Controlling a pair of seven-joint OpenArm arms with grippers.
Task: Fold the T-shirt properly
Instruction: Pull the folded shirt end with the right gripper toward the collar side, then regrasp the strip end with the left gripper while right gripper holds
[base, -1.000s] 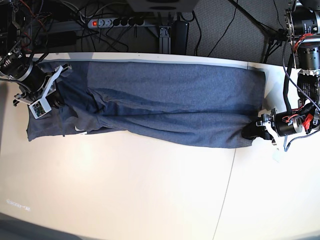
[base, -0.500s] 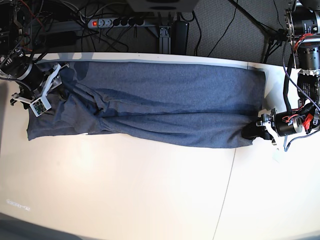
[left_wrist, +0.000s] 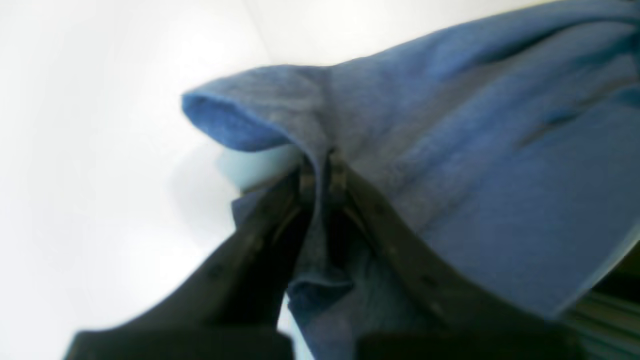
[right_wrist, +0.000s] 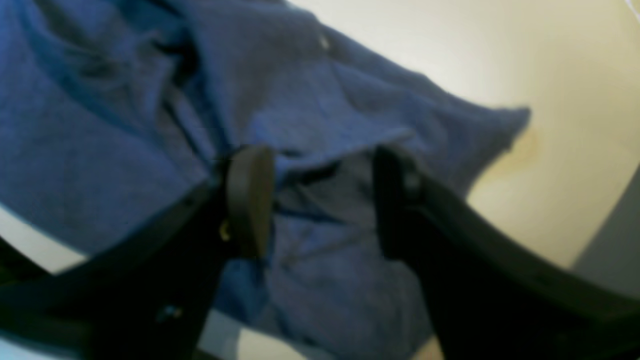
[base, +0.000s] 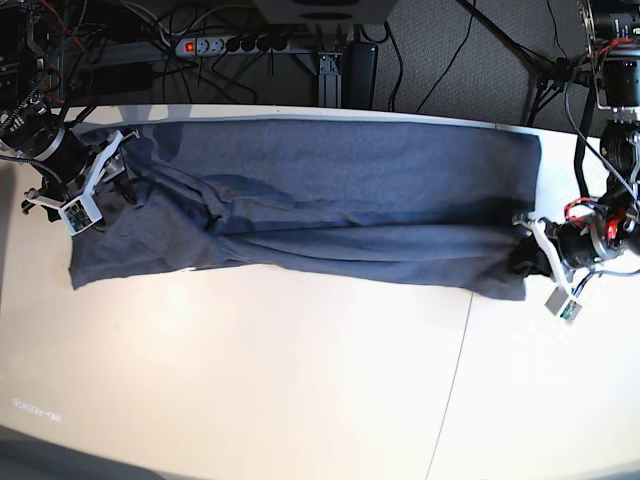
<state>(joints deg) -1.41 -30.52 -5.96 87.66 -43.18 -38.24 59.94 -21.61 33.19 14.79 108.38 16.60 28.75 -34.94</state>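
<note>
One T-shirt (base: 330, 200) spread on table (base: 250, 380), no readable print

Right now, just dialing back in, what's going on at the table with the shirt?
A two-armed robot is partway through folding the T-shirt, which lies stretched in a long band across the far part of the white table. The left pincer is shut on a fold of cloth at the end on the base view's right. The right pincer stands open over the rumpled cloth at the opposite end, gripping nothing. That end is bunched and wrinkled, so the fold is not tidy yet.
</note>
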